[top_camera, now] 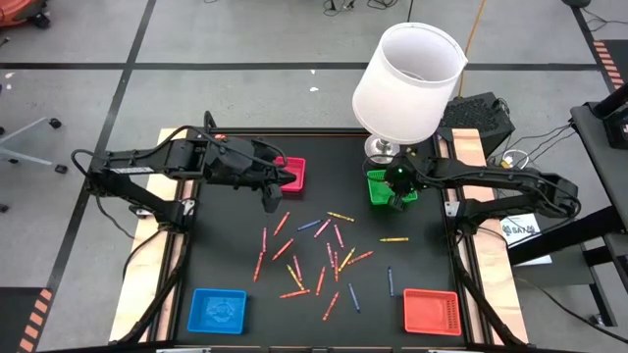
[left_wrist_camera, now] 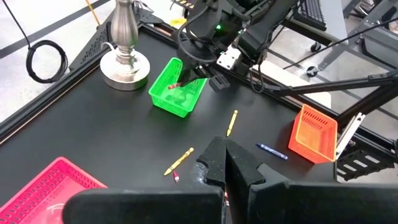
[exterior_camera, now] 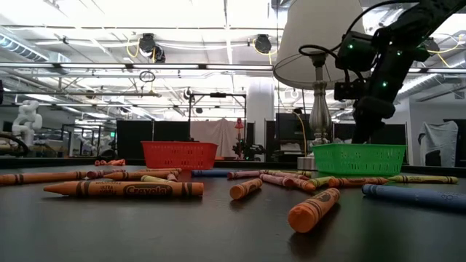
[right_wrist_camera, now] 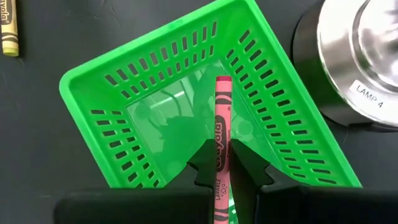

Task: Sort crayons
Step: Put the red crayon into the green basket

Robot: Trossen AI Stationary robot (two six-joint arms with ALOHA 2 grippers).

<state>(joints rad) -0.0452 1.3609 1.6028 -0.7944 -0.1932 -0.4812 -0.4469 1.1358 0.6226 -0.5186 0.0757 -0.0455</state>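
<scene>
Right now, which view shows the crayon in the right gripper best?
The right wrist view: the red crayon is pinched in the right gripper above the green tray. The left wrist view shows only a small red sliver there. In the high and low views it is hidden.

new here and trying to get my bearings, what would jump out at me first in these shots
The big white lamp at the table's far edge stands out first. Right beside its base, the right gripper holds a red crayon over the green tray. The crayons lie scattered across the table's middle, and the left gripper is shut beside the pink tray.
</scene>
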